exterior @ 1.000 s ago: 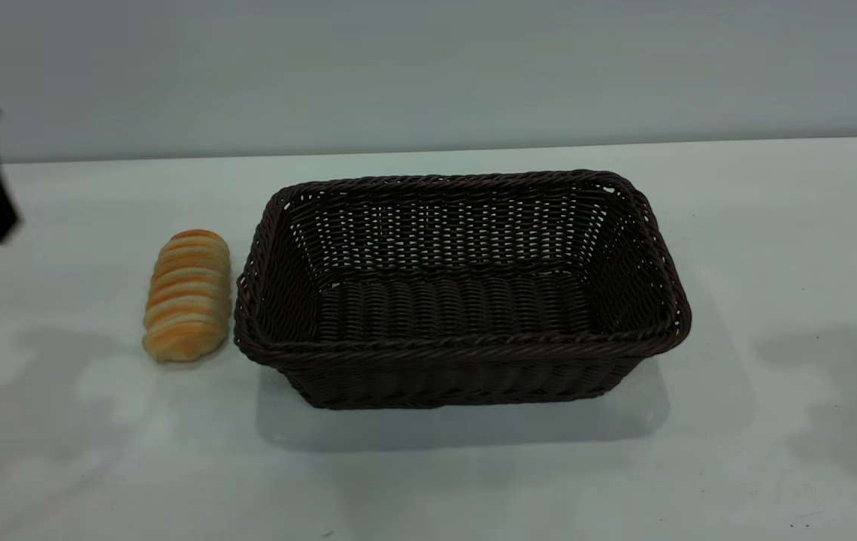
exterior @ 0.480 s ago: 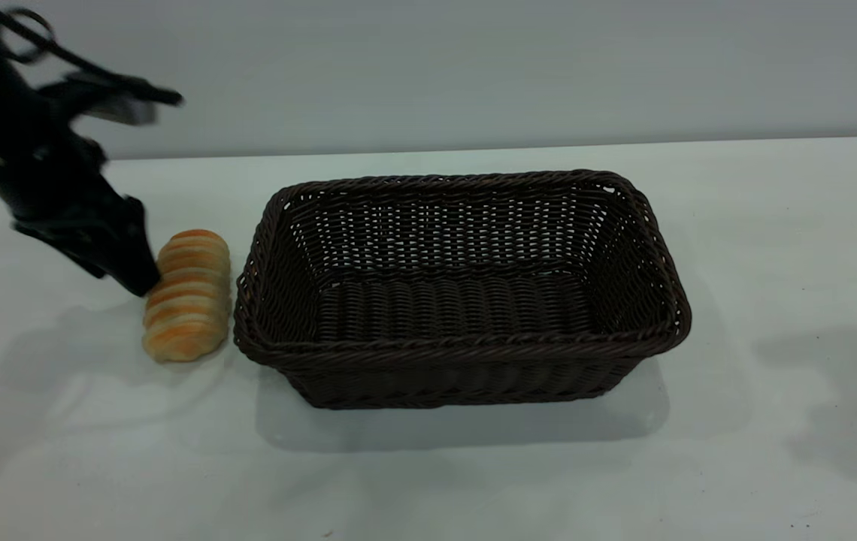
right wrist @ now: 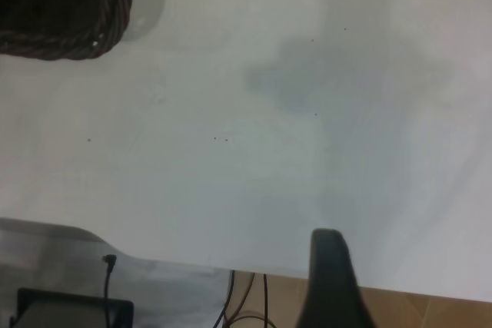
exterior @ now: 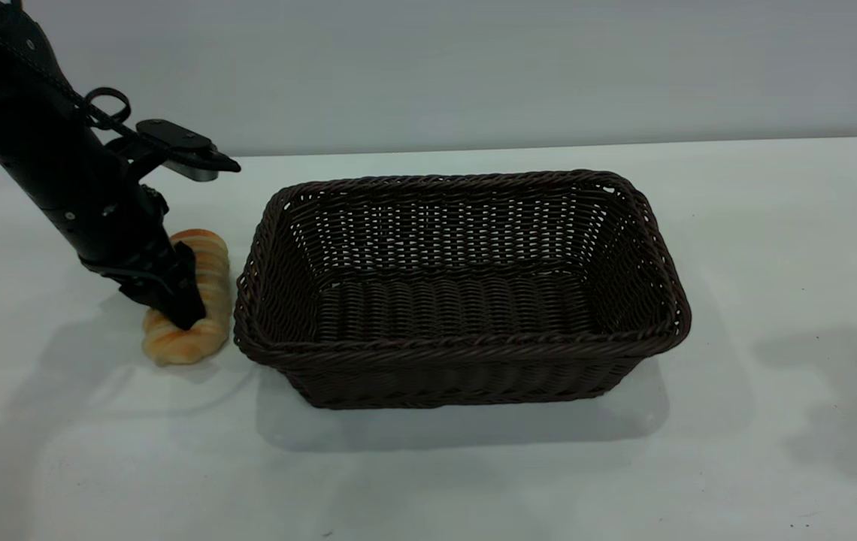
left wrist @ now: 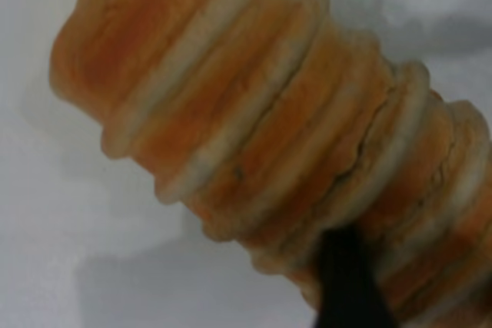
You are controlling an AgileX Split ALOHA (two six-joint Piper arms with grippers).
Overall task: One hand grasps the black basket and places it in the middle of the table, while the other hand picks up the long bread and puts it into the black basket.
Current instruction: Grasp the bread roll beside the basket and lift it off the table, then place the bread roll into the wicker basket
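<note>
The long bread (exterior: pixel 188 297) lies on the table (exterior: pixel 774 248) just left of the black basket (exterior: pixel 458 293), which stands empty at the middle. My left gripper (exterior: pixel 184 308) is down on the bread's middle, open, with one black finger (left wrist: pixel 347 282) against the loaf's ridged top (left wrist: pixel 254 113); the other finger is hidden. My right gripper (right wrist: pixel 330 282) is out of the exterior view, above the table's edge to the right of the basket, of which it sees one corner (right wrist: pixel 61 5).
The table's edge, with cables and a dark box (right wrist: pixel 69 309) below it, shows in the right wrist view. A plain grey wall (exterior: pixel 473 68) stands behind the table.
My left arm has swung in from the far left and come down onto the bread. The bread and basket have not moved.
</note>
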